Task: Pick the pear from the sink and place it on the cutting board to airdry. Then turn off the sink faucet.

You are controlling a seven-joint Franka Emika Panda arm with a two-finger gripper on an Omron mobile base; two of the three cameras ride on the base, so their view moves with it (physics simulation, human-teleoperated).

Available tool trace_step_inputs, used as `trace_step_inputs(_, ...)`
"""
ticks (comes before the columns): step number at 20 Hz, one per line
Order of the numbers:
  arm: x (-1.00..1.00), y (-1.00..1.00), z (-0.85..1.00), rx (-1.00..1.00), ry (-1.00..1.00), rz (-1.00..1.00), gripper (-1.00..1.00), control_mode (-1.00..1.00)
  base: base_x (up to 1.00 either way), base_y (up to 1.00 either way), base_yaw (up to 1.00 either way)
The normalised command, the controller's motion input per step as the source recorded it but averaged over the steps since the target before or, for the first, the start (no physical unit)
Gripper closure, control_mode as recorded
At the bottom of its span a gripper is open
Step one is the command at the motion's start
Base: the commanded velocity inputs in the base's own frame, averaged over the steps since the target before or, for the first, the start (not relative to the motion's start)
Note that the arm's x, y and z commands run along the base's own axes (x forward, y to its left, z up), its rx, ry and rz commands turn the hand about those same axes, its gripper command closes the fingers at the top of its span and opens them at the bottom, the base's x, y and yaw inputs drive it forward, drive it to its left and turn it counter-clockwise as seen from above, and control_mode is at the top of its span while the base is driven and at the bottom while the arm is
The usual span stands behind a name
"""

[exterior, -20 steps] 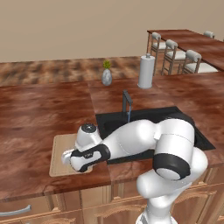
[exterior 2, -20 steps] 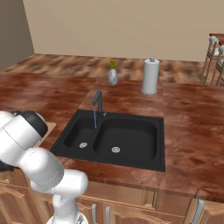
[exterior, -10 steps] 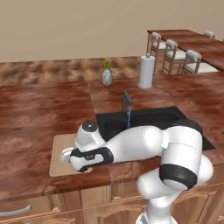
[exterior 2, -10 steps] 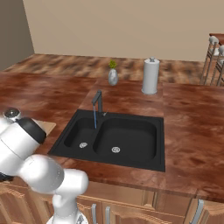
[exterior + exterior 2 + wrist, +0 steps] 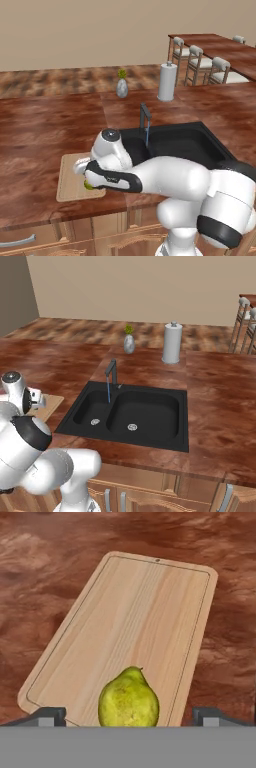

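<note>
Arm swung back right towards the sink, rising off the cutting board [image 5: 145, 617], pear [image 5: 129, 700] lying between spread tool [image 5: 129, 716] tips

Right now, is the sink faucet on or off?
On. A thin blue stream falls from the sink faucet into the sink in both base views.

Nothing to read out there: no words, labels, brands, numbers or signs could be made out on anything in these views.
</note>
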Motion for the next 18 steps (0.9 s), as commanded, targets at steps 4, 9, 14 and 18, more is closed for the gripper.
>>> trace_step_inputs(4, -0.06, -0.43, 0.64, 0.02, -0.02, 0.0, -1.0, -1.0, 0.0, 0.0, 0.0)
trace_step_inputs(9, -0.35, -0.24, 0.51, 0.02, -0.11, 0.0, -1.0, -1.0, 0.0, 0.0, 0.0)
trace_step_inputs(14, -0.41, -0.08, 0.54, 0.0, -0.12, 0.04, -1.0, -1.0, 0.0, 0.0, 0.0)
trace_step_inputs(18, -0.35, -0.05, 0.58, 0.0, -0.02, 0.06, -1.0, -1.0, 0.0, 0.0, 0.0)
